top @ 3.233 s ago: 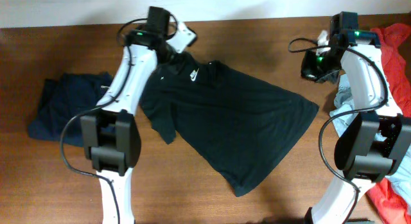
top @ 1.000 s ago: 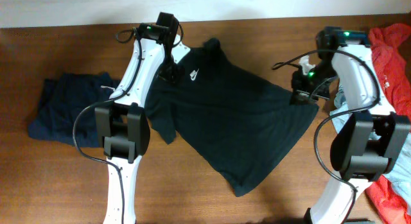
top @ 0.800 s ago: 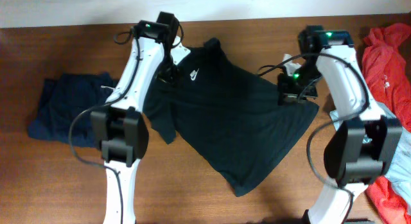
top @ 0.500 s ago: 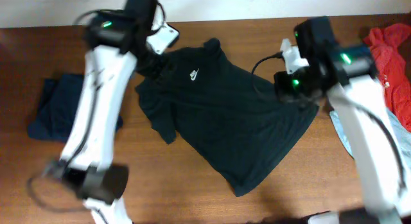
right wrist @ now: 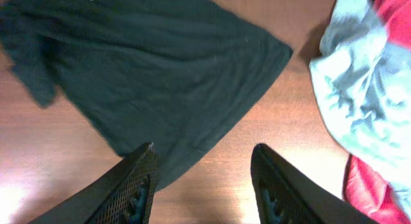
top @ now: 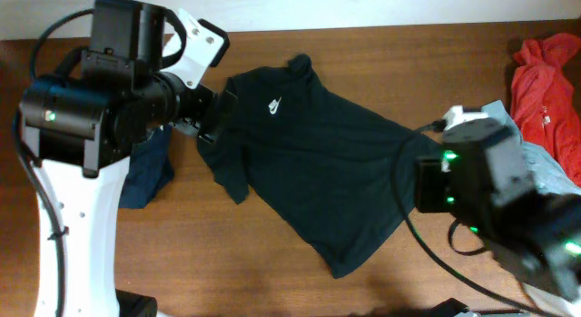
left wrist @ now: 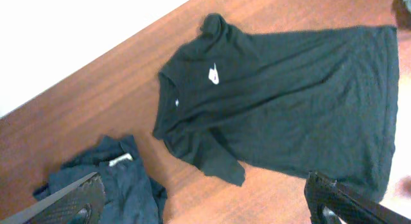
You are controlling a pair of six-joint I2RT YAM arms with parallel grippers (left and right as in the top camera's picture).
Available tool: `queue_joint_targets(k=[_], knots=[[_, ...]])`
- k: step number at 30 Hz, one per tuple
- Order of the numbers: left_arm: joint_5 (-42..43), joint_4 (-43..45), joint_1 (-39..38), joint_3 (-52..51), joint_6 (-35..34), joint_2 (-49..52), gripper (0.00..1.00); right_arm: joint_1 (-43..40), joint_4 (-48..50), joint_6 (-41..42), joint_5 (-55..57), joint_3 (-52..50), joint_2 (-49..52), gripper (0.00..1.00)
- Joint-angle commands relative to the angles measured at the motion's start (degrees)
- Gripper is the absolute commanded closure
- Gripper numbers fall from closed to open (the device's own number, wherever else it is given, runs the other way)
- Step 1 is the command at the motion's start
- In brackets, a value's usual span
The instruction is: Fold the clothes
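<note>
Both apart and empty, left hand (left wrist: 205, 201) and right hand (right wrist: 204, 185); navy garment (top: 150, 172) half behind left arm (top: 82, 126)

Matt cloth shirt (top: 336, 172), glossy wood table (top: 381, 58)

Lying spread flat across the middle of the reddish-brown wooden table (top: 363, 44): a large black cloth shirt with a small white chest logo (top: 318, 163). Sitting bunched toward the left side: a dark navy cloth garment with a white label (left wrist: 109, 182). Lying heaped at the right edge: a pale grey-blue cloth garment (right wrist: 359, 89), touching a red-orange cloth garment (top: 540, 72).
</note>
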Motion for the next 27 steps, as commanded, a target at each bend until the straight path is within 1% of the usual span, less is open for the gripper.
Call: queue_joint_targets(k=[1, 3, 4, 6, 7, 9, 10, 11, 12, 15, 18, 22, 27], knots=[[-0.57, 1.73, 0.15, -2.01, -0.66, 1.05, 0.01, 0.44, 3.69, 4.76, -0.85, -10.34, 3.17, 0.49], [-0.57, 2.99, 0.13, -4.46, -1.62, 2.47, 0.01, 0.31, 9.05, 4.79, -2.64, -15.96, 4.72, 0.50], [-0.57, 3.80, 0.13, -6.08, -2.34, 3.32, 0.01, -0.17, 12.31, 4.81, -3.69, -18.64, 5.77, 0.58], [-1.09, 4.57, 0.13, -9.03, -2.62, 5.25, 0.01, -1.77, 17.97, 4.96, -6.75, -22.86, 8.61, 0.79], [-2.38, 4.87, 0.15, -10.40, -3.54, 6.21, 0.02, -2.97, 20.15, 4.92, -9.38, -24.41, 10.56, 0.87], [-5.64, 5.22, 0.15, -12.72, -6.19, 8.13, 0.04, -5.01, 21.40, 3.67, -14.34, -25.88, 14.64, 0.94], [-6.43, 5.22, 0.15, -13.20, -6.88, 8.68, 0.04, -5.66, 21.20, 1.95, -16.46, -26.05, 16.63, 0.95], [-6.60, 5.25, 0.15, -13.62, -7.15, 9.35, 0.09, -6.14, 20.74, -0.76, -18.64, -26.05, 18.88, 0.96], [-6.56, 5.42, 0.15, -13.92, -7.17, 9.94, 0.10, -6.32, 20.22, -2.84, -20.28, -26.05, 20.70, 0.96], [-6.60, 7.23, 0.15, -14.12, -7.15, 10.71, 0.11, -5.53, 19.43, -8.28, -23.93, -26.51, 25.99, 0.96], [-6.62, 9.38, 0.26, -14.12, -7.13, 10.75, 0.10, -4.22, 20.35, -8.55, -24.11, -28.13, 29.62, 0.96], [-6.60, 10.05, 0.52, -14.12, -7.13, 10.78, 0.10, -3.56, 22.10, -9.46, -25.18, -31.08, 32.46, 0.96], [-6.58, 10.03, 2.25, -14.12, -7.13, 10.78, 0.09, -3.67, 28.48, -9.42, -25.62, -35.67, 33.16, 0.96]])
